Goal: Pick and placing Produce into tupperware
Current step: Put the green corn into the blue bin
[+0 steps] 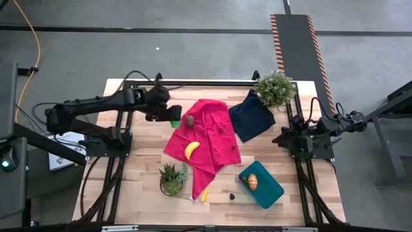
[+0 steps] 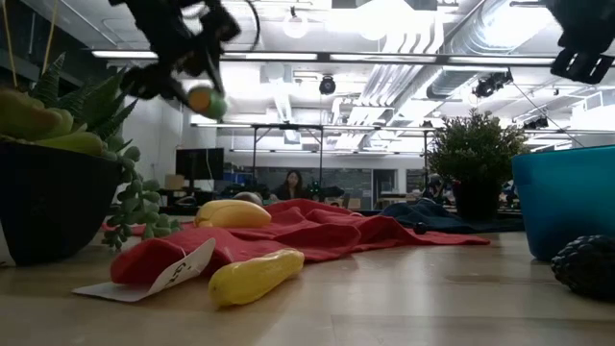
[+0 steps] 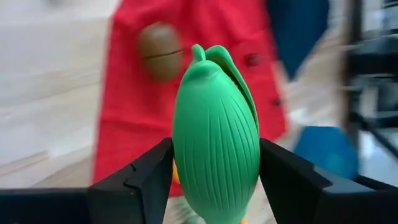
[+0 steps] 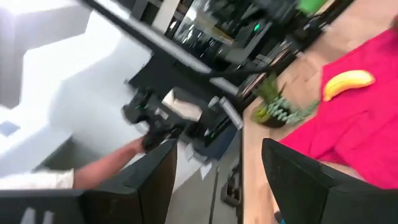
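My left gripper (image 1: 172, 118) is shut on a green ribbed produce piece (image 3: 214, 137) with an orange underside (image 2: 200, 98), high above the red cloth (image 1: 206, 138). On that cloth lie a brown piece (image 1: 190, 120) and a yellow banana (image 1: 191, 149). A yellow squash (image 1: 204, 194) lies at the cloth's near end. The teal tupperware (image 1: 269, 192) stands near the front right with an orange piece (image 1: 252, 181) inside. My right gripper (image 1: 283, 138) moves part open at the table's right side, nothing between its fingers (image 4: 158, 180). My left gripper pinches the green piece by its two rounded sides (image 3: 180, 162) between its two fingers (image 3: 149, 174). The fingers slant down from the table's left and run along the piece, whose pointed tip (image 3: 198, 53) sticks out beyond them. The piece hangs clear of cloth and table.
A navy cloth (image 1: 251, 115) and a leafy potted plant (image 1: 275, 88) sit at the far right. A succulent pot (image 1: 172, 178) stands near the front. A small dark object (image 1: 232, 193) lies left of the tupperware. A person's arm (image 4: 99, 168) shows beyond the table's left side.
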{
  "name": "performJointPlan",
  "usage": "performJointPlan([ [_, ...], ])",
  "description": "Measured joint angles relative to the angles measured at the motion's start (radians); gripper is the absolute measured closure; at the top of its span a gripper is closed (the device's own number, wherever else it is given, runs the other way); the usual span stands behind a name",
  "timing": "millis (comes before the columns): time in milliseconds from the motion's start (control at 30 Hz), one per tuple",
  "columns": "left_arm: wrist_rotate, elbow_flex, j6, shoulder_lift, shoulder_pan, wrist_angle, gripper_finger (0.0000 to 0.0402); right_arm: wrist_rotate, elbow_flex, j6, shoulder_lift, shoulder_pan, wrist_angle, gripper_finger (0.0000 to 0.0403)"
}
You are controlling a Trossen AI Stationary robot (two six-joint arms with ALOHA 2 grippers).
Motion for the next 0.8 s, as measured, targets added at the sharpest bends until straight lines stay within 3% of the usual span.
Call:
performJointPlan([
  [333,0.002,0.000,0.159,-0.127,0.000,0.270,0.0197,0.428,0.000,0.049,0.000,0.000,0.016,0.0176],
  [533,0.051,0.000,0.290,-0.107,0.000,0.403,0.0196,0.439,0.000,0.179,0.055,0.000,0.030,0.0176],
  [800,0.157,-0.001,0.387,-0.073,0.000,0.503,0.0193,0.430,0.000,0.357,0.316,0.000,0.072,0.0176],
])
